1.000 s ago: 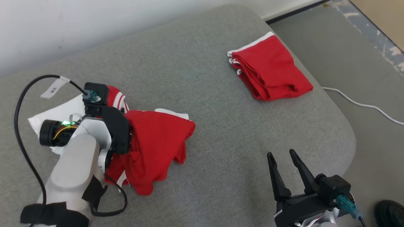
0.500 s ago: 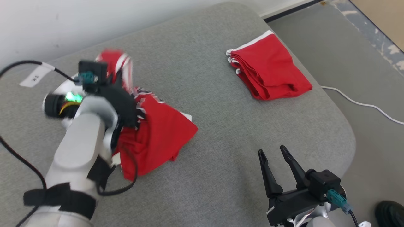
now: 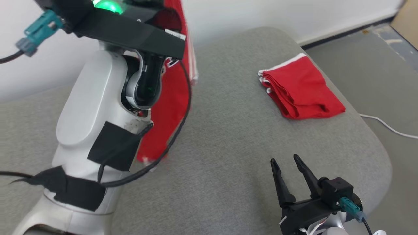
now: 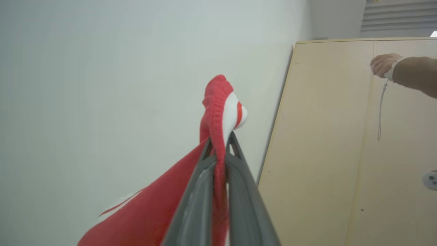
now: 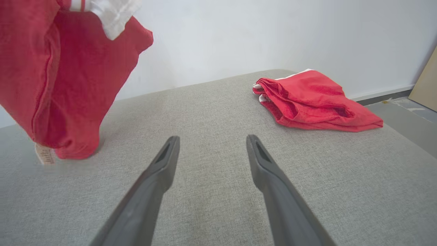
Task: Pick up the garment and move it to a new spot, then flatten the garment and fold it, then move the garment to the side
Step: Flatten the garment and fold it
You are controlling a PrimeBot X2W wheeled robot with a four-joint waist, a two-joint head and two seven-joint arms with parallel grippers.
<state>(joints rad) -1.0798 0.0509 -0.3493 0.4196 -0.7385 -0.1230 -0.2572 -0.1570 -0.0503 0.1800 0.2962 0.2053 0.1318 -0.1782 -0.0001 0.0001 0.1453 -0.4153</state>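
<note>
Holding red white-trimmed cloth garment [image 4: 214, 102] high, my left hand [image 4: 221, 140] pinched on its edge so it dangles untangled over grey upholstered bench [image 3: 235, 147] for relocating; right hand [image 3: 284, 159] spread, empty.

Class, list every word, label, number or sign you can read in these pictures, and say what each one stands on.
No text here can be read.
White sticker on the black wrist bracket: print too small to read.
Pale tag at the bottom edge of the hanging red garment: blurred, unreadable.
</note>
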